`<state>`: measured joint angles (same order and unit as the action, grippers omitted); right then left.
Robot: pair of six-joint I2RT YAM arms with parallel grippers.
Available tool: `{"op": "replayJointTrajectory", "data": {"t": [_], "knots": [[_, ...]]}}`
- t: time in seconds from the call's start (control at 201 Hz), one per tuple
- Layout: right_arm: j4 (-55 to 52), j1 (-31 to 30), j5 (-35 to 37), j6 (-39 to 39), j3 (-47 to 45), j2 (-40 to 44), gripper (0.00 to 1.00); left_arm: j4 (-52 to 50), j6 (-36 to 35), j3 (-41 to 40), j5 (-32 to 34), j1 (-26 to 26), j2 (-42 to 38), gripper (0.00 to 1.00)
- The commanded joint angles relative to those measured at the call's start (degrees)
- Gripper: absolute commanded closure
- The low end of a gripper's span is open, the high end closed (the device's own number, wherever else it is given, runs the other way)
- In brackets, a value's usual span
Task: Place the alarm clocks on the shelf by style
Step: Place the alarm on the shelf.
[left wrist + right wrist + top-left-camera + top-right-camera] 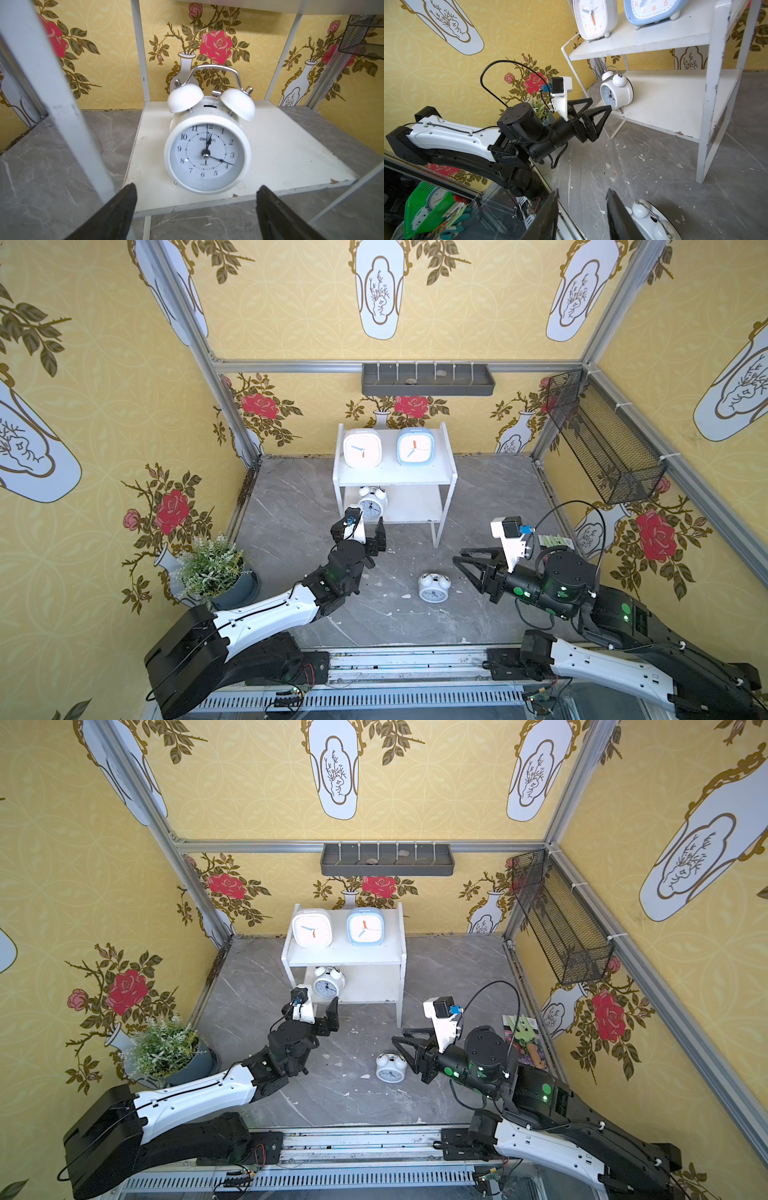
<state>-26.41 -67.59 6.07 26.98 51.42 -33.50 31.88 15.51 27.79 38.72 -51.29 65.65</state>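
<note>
Standing at the open front of a booth with yellow rose wallpaper and a grey marbled floor [291,506], I see a potted plant [214,568] in the near left corner. Beside it the left arm reaches toward the back. The left claw [368,529] hangs level with the lower tier of the shelf [415,475], its two black fingers [124,207] spread wide and holding nothing. Just beyond their tips a twin-bell clock [372,502] stands upright at the left end of that lower tier, face toward the front, and the fingers do not touch it.

The shelf, white with two tiers, stands against the middle of the back wall. On its top tier two rounded-square clocks stand side by side: the white square clock [362,448] on the left, the blue square clock [415,446] on the right. A grey tray [428,379] hangs on the wall above.

On the floor in front of the shelf, right of centre, the second twin-bell clock [433,588] stands upright, face toward the front. Just to its right the right claw [582,192] is high over the floor, fingers parted with only bare floor between them. The fingers are well above the clock and do not touch it. A black mesh basket [602,439] hangs on the right wall.
</note>
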Motion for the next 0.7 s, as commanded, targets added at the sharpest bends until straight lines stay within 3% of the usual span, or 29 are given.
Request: {"op": "replayJointTrajectory", "data": {"t": [0.0, 0.08, 0.204, 0.383, 0.697], "knots": [[3.53, -0.05, -0.35, -0.18, -0.45, -0.11, 0.6, -0.33, 1.19, -1.37, -3.07, -0.04, -1.16, 0.29], [3.89, 0.0, -0.6, -0.25, -0.82, -0.34, 0.62, 0.13, 0.58, -1.41, -5.58, -0.04, -1.21, 0.52], [4.24, -0.06, -0.75, -0.15, -1.25, -0.38, 0.62, 2.89, -1.71, -0.66, -9.61, 0.15, 0.66, 0.65], [3.83, 0.0, -0.96, 0.04, -1.24, -0.1, 0.63, 5.48, -1.76, 0.57, -16.19, 2.17, 2.9, 0.66], [3.8, -0.01, -0.97, 0.17, -1.7, 0.19, 0.63, 5.86, -2.59, 2.96, -20.08, 4.34, 3.81, 0.64]]}}
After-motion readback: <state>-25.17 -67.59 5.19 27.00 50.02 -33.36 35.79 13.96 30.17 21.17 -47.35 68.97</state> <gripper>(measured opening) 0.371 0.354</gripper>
